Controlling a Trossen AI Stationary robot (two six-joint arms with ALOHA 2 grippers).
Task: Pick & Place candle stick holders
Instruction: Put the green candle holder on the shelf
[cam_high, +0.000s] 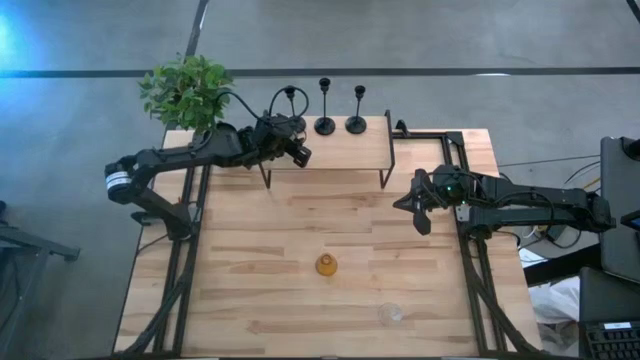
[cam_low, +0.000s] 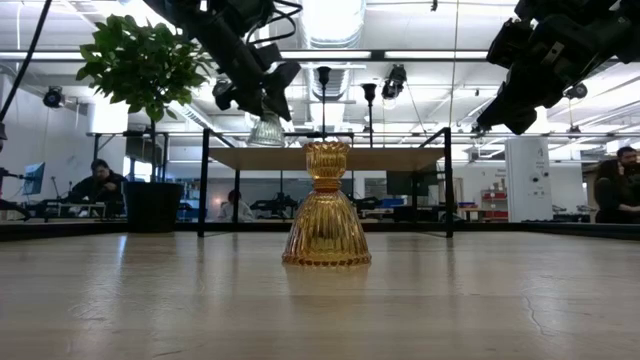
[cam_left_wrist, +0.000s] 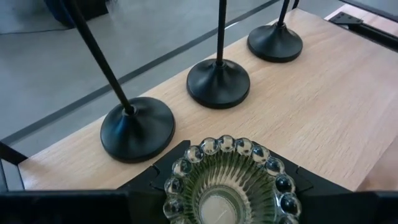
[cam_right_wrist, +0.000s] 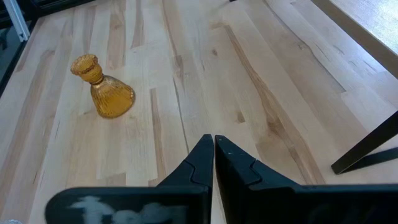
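Three black candle stick holders stand on their round bases (cam_left_wrist: 137, 127) (cam_left_wrist: 217, 83) (cam_left_wrist: 275, 42) in a row along the far edge of the raised wooden shelf (cam_high: 340, 152). My left gripper (cam_high: 298, 152) is over the shelf's left end, just short of them, shut on a ribbed greenish glass vase (cam_left_wrist: 227, 180), which also shows in the low view (cam_low: 266, 130). My right gripper (cam_high: 405, 203) hangs shut above the table's right side, holding nothing (cam_right_wrist: 213, 146). An amber glass vase (cam_high: 325, 264) stands on the table's middle. My left gripper pinches the greenish glass vase between its two fingers (cam_left_wrist: 152, 183), which sit on opposite sides just under its beaded rim (cam_left_wrist: 227, 146). The fingers come slanting down from the table's left. The vase sits roughly upright, mouth up, close over the shelf; whether it touches the shelf cannot be told.
A potted green plant (cam_high: 185, 90) stands at the far left corner beside the shelf. A clear glass (cam_high: 390, 314) stands near the front edge. The shelf's black legs (cam_high: 382, 178) stand on the table. People sit at desks in the room beyond (cam_low: 95, 185).
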